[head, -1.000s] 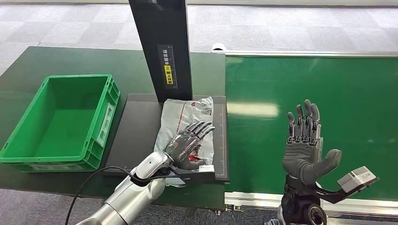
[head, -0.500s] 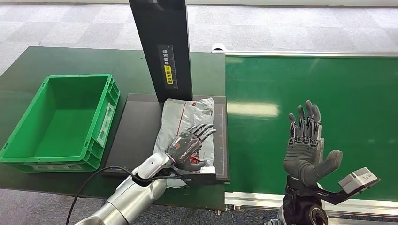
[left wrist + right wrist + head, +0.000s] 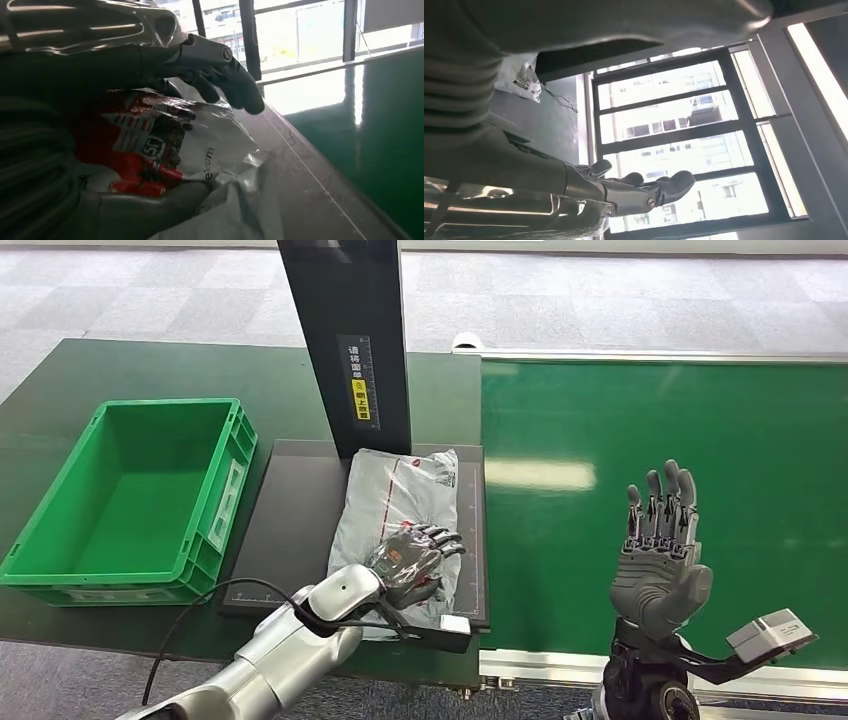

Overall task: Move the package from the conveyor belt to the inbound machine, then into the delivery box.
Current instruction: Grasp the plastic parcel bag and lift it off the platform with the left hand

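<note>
The green conveyor belt (image 3: 700, 430) fills the right side of the head view, and the dark green worktop (image 3: 150, 370) lies to its left. On the worktop stands the inbound machine (image 3: 300, 530), a flat black platform with a tall black column rising from its far edge. Left of the platform sits the green delivery box (image 3: 60, 530), open at the top. The package (image 3: 400, 495), a grey plastic mailer with red printing, lies flat on the platform, near its right edge and just in front of the column. The left hand (image 3: 410, 565) rests on the near end of the package with its fingers curled down over the plastic; the left wrist view shows the thumb underneath a crumpled red-printed fold, so the hand grips the package. The right hand (image 3: 660, 560) is raised over the conveyor belt, palm facing the head camera, fingers straight and apart, holding nothing.
</note>
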Robot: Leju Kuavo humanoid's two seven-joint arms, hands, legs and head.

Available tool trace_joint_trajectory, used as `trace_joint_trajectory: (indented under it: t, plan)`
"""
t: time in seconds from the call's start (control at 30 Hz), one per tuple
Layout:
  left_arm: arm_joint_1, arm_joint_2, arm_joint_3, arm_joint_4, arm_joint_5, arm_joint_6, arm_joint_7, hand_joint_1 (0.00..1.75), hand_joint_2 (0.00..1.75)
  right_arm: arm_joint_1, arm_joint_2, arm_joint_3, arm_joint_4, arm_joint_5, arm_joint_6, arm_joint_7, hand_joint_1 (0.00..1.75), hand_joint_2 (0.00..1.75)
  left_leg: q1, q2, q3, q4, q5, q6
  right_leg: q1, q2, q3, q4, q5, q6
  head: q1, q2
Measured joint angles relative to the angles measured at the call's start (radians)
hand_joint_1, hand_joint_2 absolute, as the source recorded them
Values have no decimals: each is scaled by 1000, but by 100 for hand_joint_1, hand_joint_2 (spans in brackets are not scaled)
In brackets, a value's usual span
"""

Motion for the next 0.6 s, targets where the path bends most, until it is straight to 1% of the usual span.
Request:
trace_joint_trajectory:
  t: [0.1,0.23,0.6]
  plan:
    - [-41,-10,-36,83,-15,5,3,175,175,7,-2,0,0,-1,-4,-7,0,175,0,1,3,0,0,0,0,1,2,0,0,0,0,0]
    - [-79,-17,-61,143,-17,6,5,175,175,9,-5,0,0,-1,-5,-8,0,175,0,1,7,0,0,0,0,1,7,0,0,0,0,0]
    - [-110,-30,-80,202,-3,7,0,175,175,13,-9,0,0,-4,-21,-11,0,175,0,1,10,0,0,0,0,1,10,0,0,0,0,0]
